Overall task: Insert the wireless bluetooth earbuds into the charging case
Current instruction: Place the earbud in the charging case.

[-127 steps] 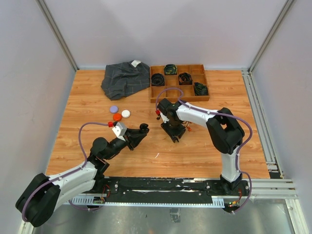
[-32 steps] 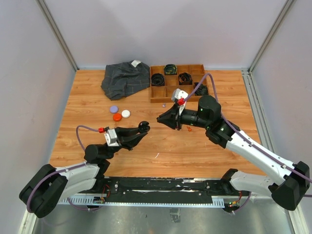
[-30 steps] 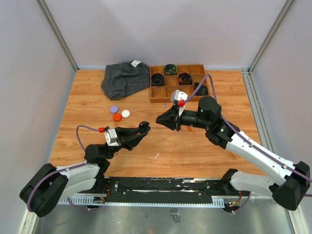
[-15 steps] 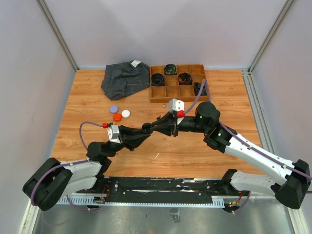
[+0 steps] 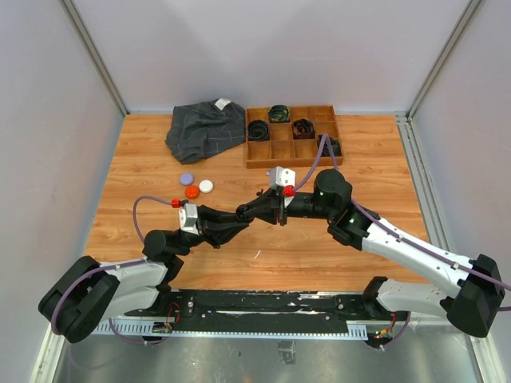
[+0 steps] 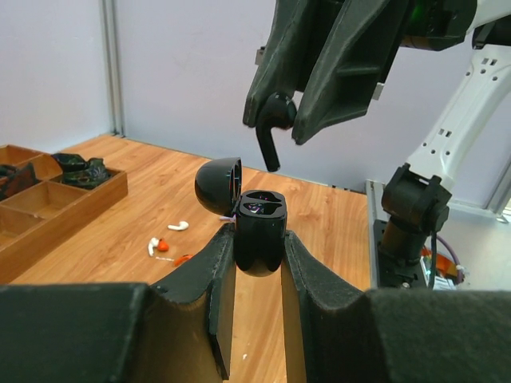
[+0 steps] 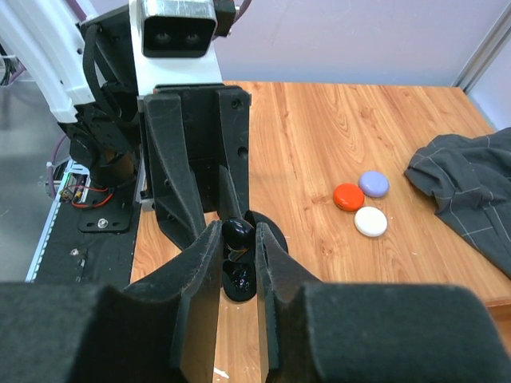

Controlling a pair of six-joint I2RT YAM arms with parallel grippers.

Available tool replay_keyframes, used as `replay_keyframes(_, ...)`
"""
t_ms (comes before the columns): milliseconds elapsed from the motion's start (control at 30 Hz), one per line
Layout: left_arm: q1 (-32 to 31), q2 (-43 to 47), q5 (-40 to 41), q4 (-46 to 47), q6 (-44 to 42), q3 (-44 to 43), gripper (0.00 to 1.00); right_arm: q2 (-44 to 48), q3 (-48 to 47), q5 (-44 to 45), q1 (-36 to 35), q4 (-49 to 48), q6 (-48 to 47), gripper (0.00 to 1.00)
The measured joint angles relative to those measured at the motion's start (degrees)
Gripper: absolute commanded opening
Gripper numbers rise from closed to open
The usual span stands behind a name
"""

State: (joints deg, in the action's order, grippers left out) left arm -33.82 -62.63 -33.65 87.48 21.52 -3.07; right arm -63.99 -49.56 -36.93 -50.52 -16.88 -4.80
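The left gripper [image 6: 257, 254] is closed tight on the charging case [image 6: 260, 217], a small black shell pinched upright between its two fingers, with its lid [image 6: 217, 183] swung open to the gripper's left and the two sockets facing up. The right gripper [image 7: 237, 239] is closed to a narrow gap on the black earbud [image 7: 236, 232], held by its rounded head between the fingertips with the stem pointing down. In the left wrist view this earbud hangs just above the case's open top, a little away from the lid side, and is not touching it; in the right wrist view the case sits directly below the right fingertips. From overhead, the two grippers meet tip to tip above the table [image 5: 160, 231]. On the wood beyond the left gripper's fingers and to their left lie loose earbuds [image 6: 157, 246], white and orange-red, near one another. To the right of the right gripper's fingers sit three round discs, orange [image 7: 348, 196], purple [image 7: 374, 183] and white [image 7: 370, 221], with a grey cloth [image 7: 467, 187] farther off.
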Motion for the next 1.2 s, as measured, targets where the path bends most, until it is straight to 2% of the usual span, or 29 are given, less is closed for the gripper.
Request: replay_keyframes(1200,0.00,2.93,1.36,0.11,3.30,-0.46,0.00,-0.98,2.78,-2.08,-0.48,-7.23,1.77,0.19)
